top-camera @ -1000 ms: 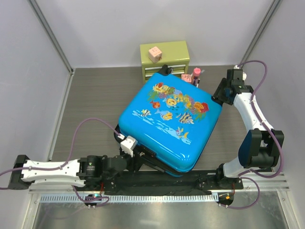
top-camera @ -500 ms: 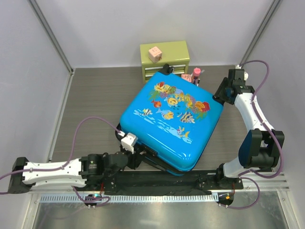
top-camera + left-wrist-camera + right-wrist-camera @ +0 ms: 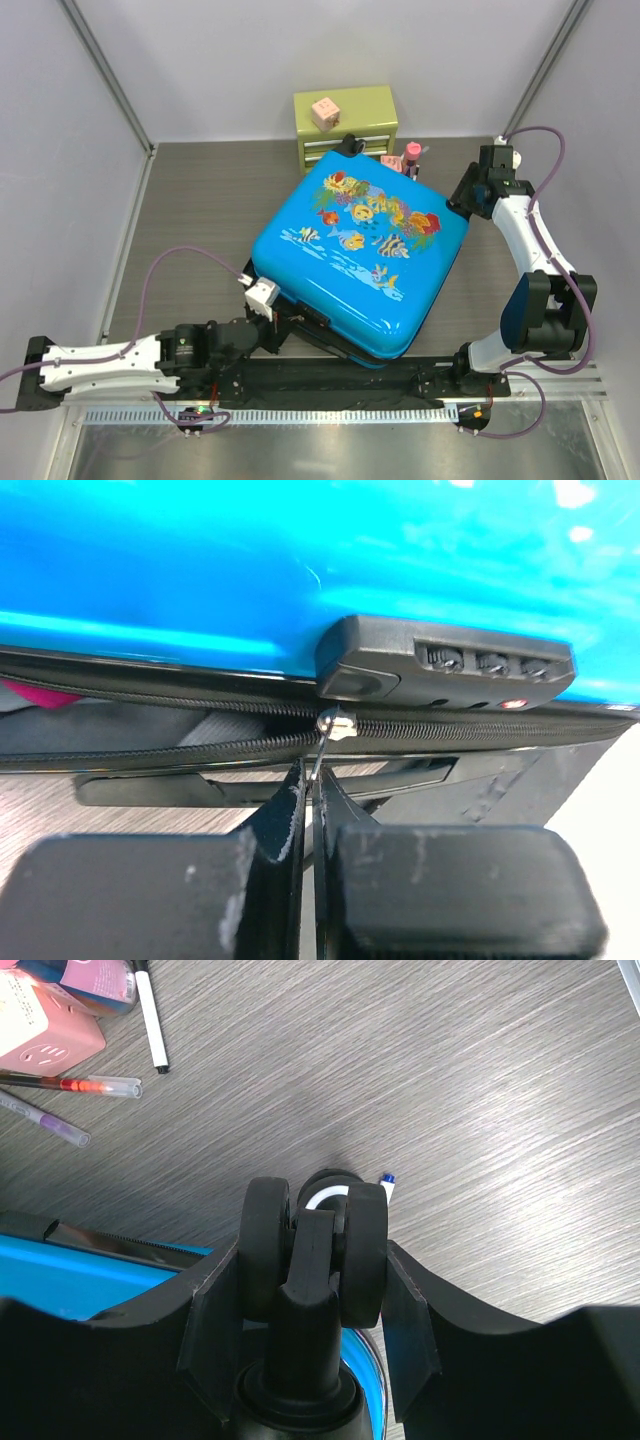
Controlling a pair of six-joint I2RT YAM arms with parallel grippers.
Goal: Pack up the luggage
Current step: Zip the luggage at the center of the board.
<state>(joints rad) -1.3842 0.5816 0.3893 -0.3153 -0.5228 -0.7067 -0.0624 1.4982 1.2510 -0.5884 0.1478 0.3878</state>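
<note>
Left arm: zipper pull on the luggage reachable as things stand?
Looks like yes: the left arm has its jaws shut on the zipper pull, just below the combination lock; nothing in between.

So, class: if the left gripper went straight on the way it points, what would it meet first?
Most likely the slider of the zipper pull the left gripper pinches, then the luggage seam under the combination lock.

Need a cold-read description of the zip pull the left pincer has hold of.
Find the large bright blue hard-shell fish-print suitcase. On its near-left edge sits a black three-dial combination lock; just under the lock's left end is a small silver metal zip pull. It is the only shiny piece on the black zip, pinched in the left pincer.
</note>
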